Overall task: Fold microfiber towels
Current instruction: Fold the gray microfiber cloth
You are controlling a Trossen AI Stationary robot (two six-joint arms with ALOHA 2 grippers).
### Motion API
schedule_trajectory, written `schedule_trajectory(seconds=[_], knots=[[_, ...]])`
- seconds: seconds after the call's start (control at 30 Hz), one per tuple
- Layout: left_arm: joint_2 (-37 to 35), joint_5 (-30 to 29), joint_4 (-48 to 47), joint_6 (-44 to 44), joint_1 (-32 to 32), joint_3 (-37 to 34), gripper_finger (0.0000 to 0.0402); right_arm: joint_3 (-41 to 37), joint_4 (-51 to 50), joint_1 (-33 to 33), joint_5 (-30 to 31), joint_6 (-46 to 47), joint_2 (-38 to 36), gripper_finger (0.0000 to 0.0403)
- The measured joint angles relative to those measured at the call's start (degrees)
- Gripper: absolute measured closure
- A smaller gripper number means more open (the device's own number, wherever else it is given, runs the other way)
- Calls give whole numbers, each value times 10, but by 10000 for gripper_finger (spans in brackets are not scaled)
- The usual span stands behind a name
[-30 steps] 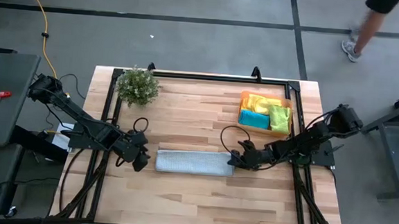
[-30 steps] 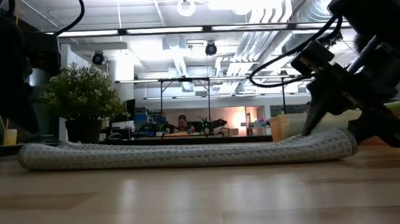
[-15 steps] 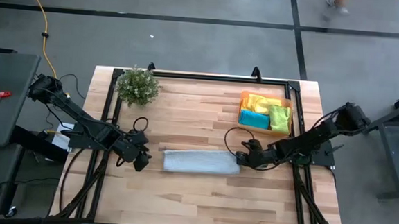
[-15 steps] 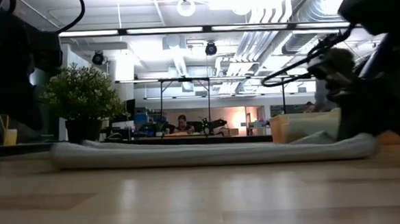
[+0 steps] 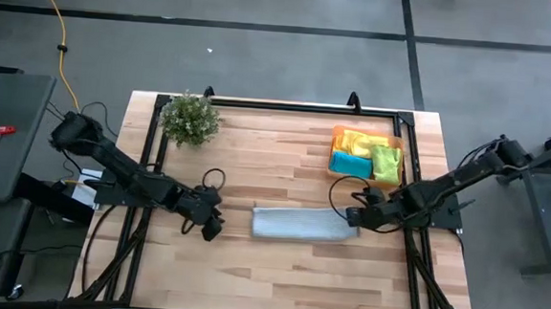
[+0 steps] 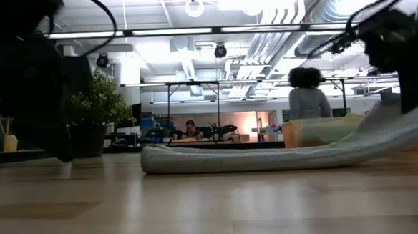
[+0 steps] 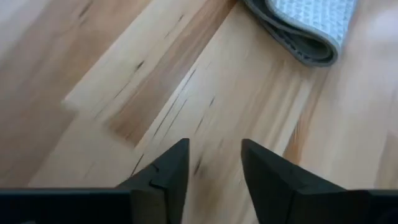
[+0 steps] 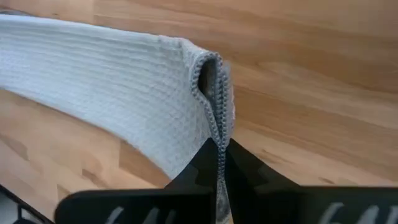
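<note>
A pale grey-blue microfiber towel (image 5: 302,224), folded into a long strip, lies mid-table. My right gripper (image 5: 356,217) is shut on its right end. In the low view that end (image 6: 410,124) rises off the wood while the rest (image 6: 268,157) lies flat. My left gripper (image 5: 211,229) hovers open over bare wood just left of the towel's left end (image 7: 305,28), touching nothing. More towels, yellow, teal and lime green, lie in the orange tray (image 5: 397,143) at the far right. My right gripper pinches the towel's right end at its hemmed edge (image 8: 217,134) between its two fingers, with folded layers together. The fingers slant down from the table's right side. That end is lifted, and the strip slopes down to the table, where its left part rests.
A small potted plant (image 5: 190,118) stands at the far left of the table. A black frame rail (image 5: 278,107) runs around the tabletop. Bare wood lies in front of the towel. A person (image 6: 307,94) shows in the room beyond the table.
My right gripper has gone up and toward the table's right edge with the towel's right end. That end has lifted off the wood, and the rest of the strip has slid rightward along the table. My left gripper has followed toward the right and sunk a little.
</note>
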Motion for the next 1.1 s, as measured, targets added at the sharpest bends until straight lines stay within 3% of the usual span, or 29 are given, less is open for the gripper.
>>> schedule_trajectory(seconds=[0.17,0.3,0.6,0.8,1.1], knots=[[82,-2,114,13,30,0,336,73,-81,0,-6,-25,19,402],[128,-2,167,27,47,17,394,102,-81,0,-8,-27,45,402],[214,45,179,136,72,99,398,138,-2,-10,2,-34,134,403],[223,56,179,139,74,112,400,141,86,-17,14,-28,207,403],[220,58,176,139,73,111,401,140,180,-34,80,13,272,403]])
